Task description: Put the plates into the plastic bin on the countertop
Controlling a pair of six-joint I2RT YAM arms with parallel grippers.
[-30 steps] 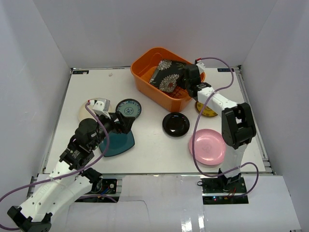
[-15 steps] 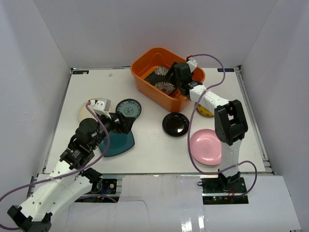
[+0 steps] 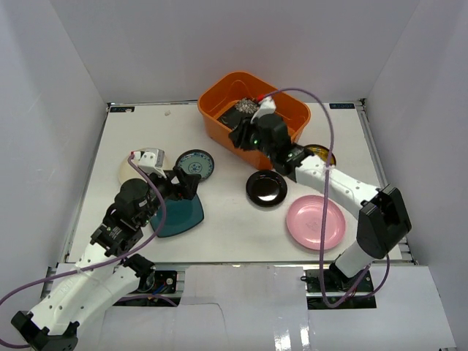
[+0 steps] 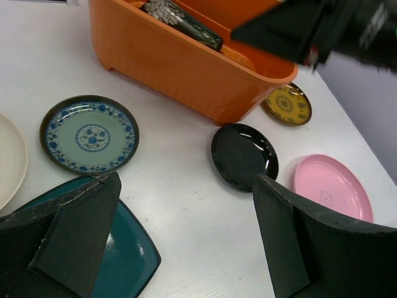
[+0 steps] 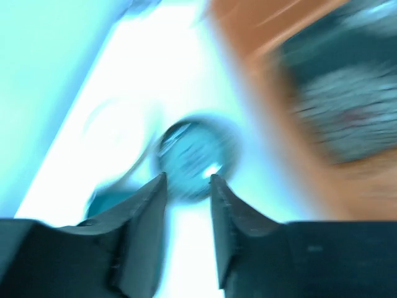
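Observation:
The orange plastic bin [image 3: 217, 126] stands at the back of the white countertop [image 3: 227, 227]. The dark floral square plate [image 3: 246, 108] lies inside it, also seen in the left wrist view [image 4: 180, 18]. My right gripper [image 3: 238, 139] hovers over the bin's near wall, slightly open and empty [image 5: 187, 177]; that view is blurred. My left gripper [image 3: 186, 183] is wide open and empty [image 4: 185, 179] above the teal square plate [image 3: 179, 216]. On the counter lie the teal-patterned round plate [image 3: 194, 164], cream plate [image 3: 126, 170], black plate [image 3: 266, 188], pink plate [image 3: 315, 222] and yellow plate [image 3: 316, 151], partly hidden by the right arm.
White walls enclose the counter on three sides. Metal rails [image 3: 384, 183] run along its edges. The right arm's cable [image 3: 325, 139] loops above the right side. The right arm crosses over the yellow plate and the bin's near right corner.
The right gripper lowered the dark floral plate into the bin, let it go and swung out leftward over the bin's near wall. The left arm has not moved.

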